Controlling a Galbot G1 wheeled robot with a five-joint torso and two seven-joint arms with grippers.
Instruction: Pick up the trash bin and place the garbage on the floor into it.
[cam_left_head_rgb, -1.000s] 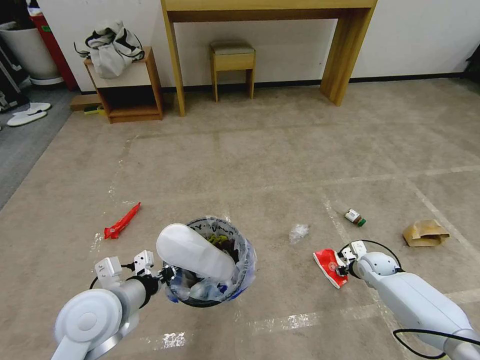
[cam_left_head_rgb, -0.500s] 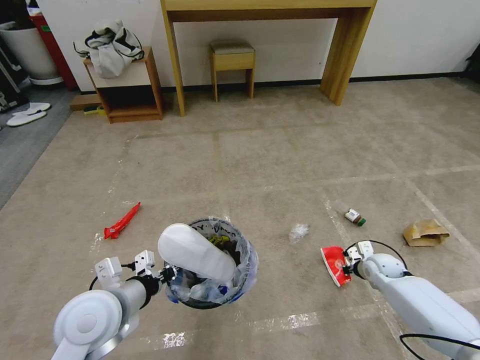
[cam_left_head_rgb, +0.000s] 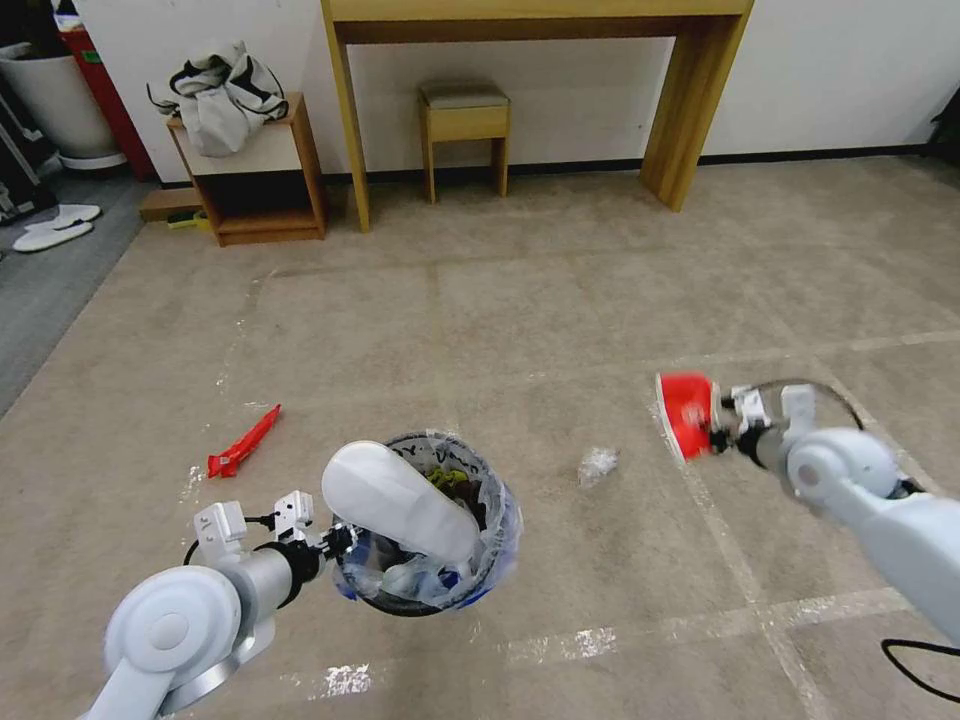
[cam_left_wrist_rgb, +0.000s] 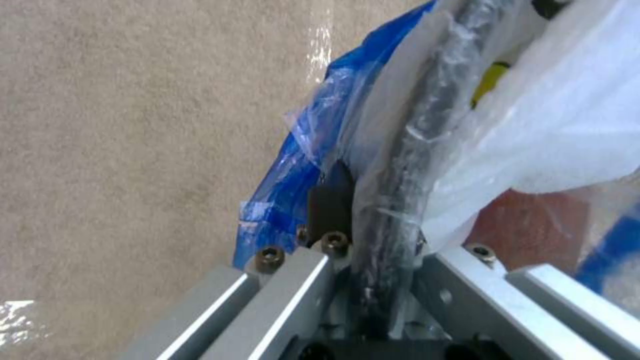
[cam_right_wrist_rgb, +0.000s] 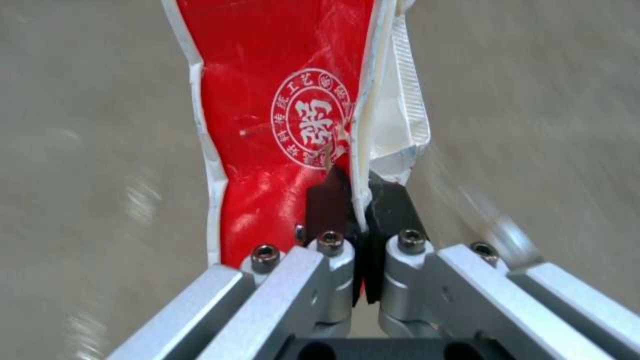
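The trash bin (cam_left_head_rgb: 497, 528), lined with a clear blue-edged bag, hangs low in front of me with a white slipper (cam_left_head_rgb: 400, 505) sticking out of it. My left gripper (cam_left_head_rgb: 335, 547) is shut on its left rim; the left wrist view shows the gripper (cam_left_wrist_rgb: 373, 220) clamped over the bag-covered rim (cam_left_wrist_rgb: 417, 145). My right gripper (cam_left_head_rgb: 722, 425) is raised above the floor (cam_left_head_rgb: 560, 300) at the right, shut on a red wrapper (cam_left_head_rgb: 685, 412). In the right wrist view the wrapper (cam_right_wrist_rgb: 280, 115) hangs from the gripper (cam_right_wrist_rgb: 357, 195). More garbage lies on the carpet: a red wrapper (cam_left_head_rgb: 243, 442) and a crumpled tissue (cam_left_head_rgb: 598, 464).
A wooden desk (cam_left_head_rgb: 690, 110), a small stool (cam_left_head_rgb: 465, 125) and a side table (cam_left_head_rgb: 260, 170) with a white bag stand along the far wall. White slippers (cam_left_head_rgb: 55, 225) lie on grey carpet at the far left beside a white planter (cam_left_head_rgb: 60, 105).
My right gripper has lifted the red wrapper off the floor and carried it up and farther away. The left arm and the bin have barely shifted.
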